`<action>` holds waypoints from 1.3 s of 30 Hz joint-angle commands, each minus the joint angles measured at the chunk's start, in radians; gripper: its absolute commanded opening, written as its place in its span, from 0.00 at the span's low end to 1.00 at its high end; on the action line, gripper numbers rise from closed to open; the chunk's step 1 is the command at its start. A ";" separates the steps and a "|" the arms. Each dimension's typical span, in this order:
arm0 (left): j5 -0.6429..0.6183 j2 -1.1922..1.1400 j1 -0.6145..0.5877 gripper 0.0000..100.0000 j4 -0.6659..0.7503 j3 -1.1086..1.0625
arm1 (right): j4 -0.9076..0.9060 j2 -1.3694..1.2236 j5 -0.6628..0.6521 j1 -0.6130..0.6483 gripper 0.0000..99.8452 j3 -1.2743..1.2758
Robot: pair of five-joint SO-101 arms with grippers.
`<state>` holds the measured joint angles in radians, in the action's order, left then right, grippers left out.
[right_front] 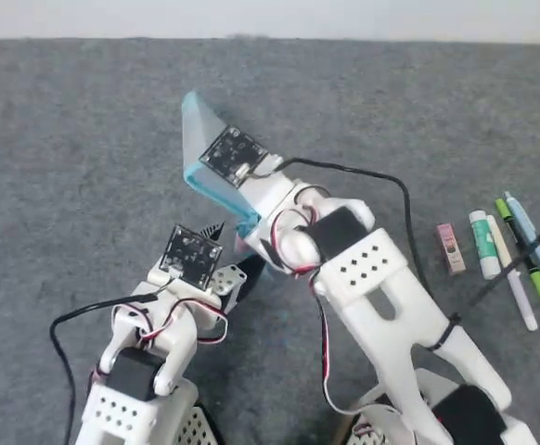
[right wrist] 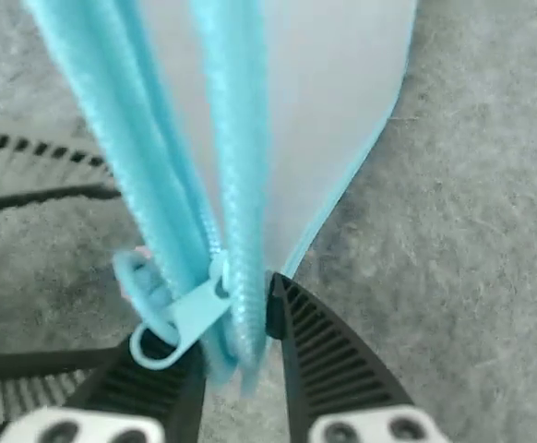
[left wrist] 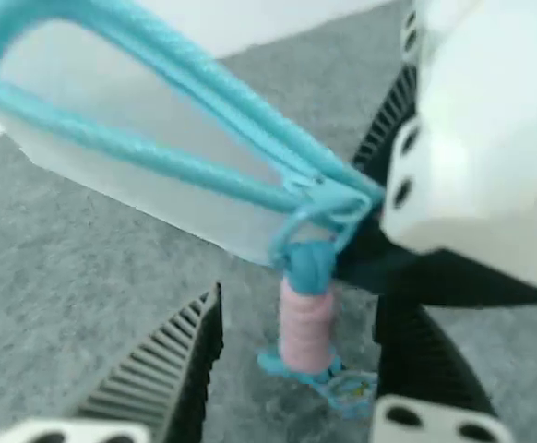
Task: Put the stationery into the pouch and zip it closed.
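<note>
The translucent pouch (right_front: 202, 139) with a blue zipper edge is held up off the grey carpet. My right gripper (right_front: 250, 224) is shut on its lower zipper end (right wrist: 241, 305), beside the slider (right wrist: 193, 312). In the left wrist view the pouch (left wrist: 139, 175) has its mouth gaping, and a pink pull tag (left wrist: 305, 325) hangs from the slider (left wrist: 328, 201). My left gripper (left wrist: 301, 309) stands open just under the pouch, one finger on either side of that tag without touching it. The stationery lies far to the right: a pink eraser (right_front: 451, 247), a white-and-green stick (right_front: 482, 243) and pens (right_front: 525, 264).
Grey carpet (right_front: 84, 167) covers the whole surface, with open floor to the left and behind the pouch. Black cables (right_front: 381, 185) trail from both arms. A pale wall strip (right_front: 270, 19) borders the far edge.
</note>
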<state>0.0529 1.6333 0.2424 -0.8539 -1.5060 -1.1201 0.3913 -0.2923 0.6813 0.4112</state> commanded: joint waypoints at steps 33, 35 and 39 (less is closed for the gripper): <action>0.081 0.014 0.035 0.25 0.086 -0.104 | 0.162 -0.053 -0.169 -0.499 0.04 0.192; 0.081 0.015 0.054 0.29 0.052 -0.096 | 0.140 -0.051 -0.158 -0.499 0.13 0.192; 0.081 0.015 0.051 0.29 0.017 -0.058 | 0.087 -0.042 -0.196 -0.456 0.30 0.190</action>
<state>0.1204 1.6333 0.2839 -0.8032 -1.6210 -0.9989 0.3376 -0.4733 0.1841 0.6245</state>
